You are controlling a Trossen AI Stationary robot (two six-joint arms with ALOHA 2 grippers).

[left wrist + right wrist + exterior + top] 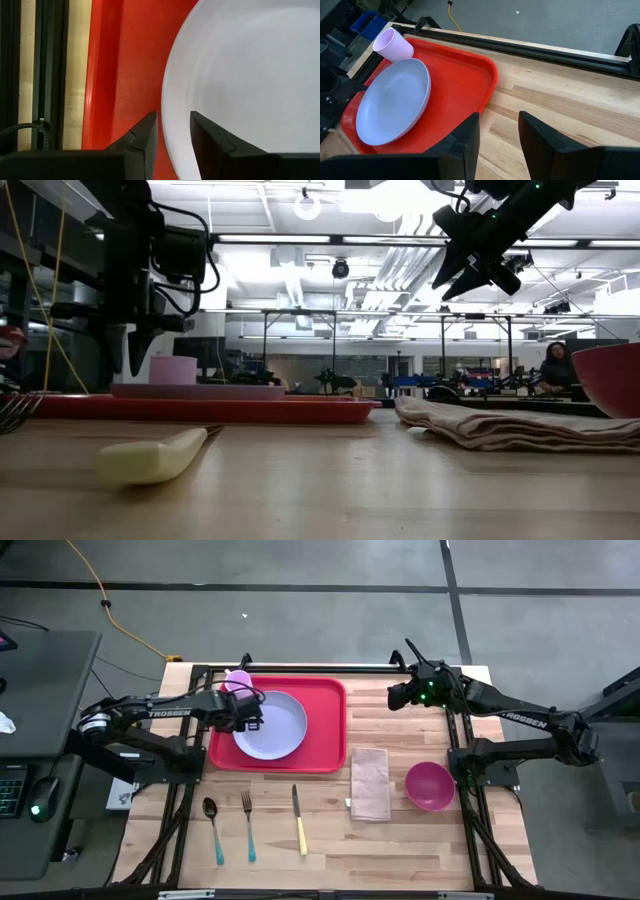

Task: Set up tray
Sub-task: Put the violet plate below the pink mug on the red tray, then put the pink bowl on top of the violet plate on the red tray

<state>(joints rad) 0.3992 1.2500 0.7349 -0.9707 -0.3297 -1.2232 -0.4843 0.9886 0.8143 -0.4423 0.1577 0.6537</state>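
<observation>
The red tray (325, 700) lies at the table's far middle. A round lavender plate (275, 725) lies flat in it, and a pink cup (238, 680) stands in its far left corner. My left gripper (252, 720) points down, open, just above the plate's left rim (167, 100), with one finger over the tray floor and one over the plate. In the low view its fingertips (137, 360) end a little above the plate (200, 391). My right gripper (396, 697) is open and empty, raised high (460, 280) to the right of the tray.
On the wood near the front lie a spoon (212, 830), a fork (248, 825) and a yellow-handled knife (299, 820). A folded beige napkin (369, 783) and a magenta bowl (430, 786) are at the right. Black frame rails (300, 668) border the table.
</observation>
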